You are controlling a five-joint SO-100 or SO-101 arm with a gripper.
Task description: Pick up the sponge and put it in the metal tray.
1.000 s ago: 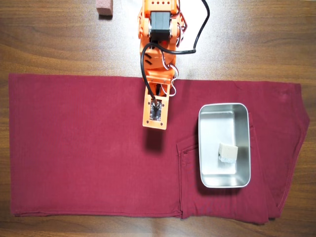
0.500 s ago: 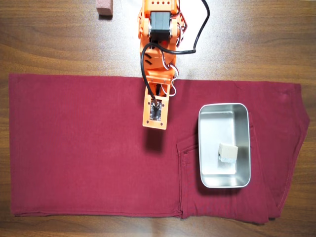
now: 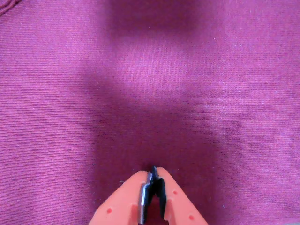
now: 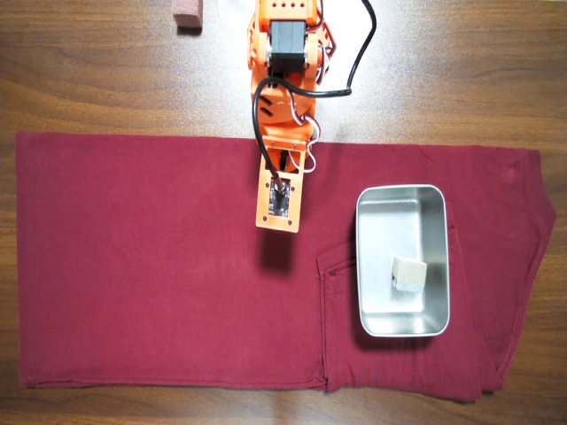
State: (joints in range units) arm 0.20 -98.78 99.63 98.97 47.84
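The sponge [image 4: 409, 274], a small beige-grey block, lies inside the metal tray [image 4: 376, 257], near its right side. The shiny tray sits on the red cloth at the right in the overhead view. My orange gripper [image 3: 153, 171] is shut and empty, its jaws pressed together over bare cloth in the wrist view. In the overhead view the arm [image 4: 282, 197] hangs over the cloth's upper middle, left of the tray and apart from it. Neither sponge nor tray shows in the wrist view.
A dark red cloth [image 4: 159, 266] covers most of the wooden table [image 4: 89, 71]. A reddish-brown block [image 4: 188, 15] lies at the table's top edge, left of the arm's base [image 4: 285, 40]. A black cable [image 4: 359, 53] loops beside the base.
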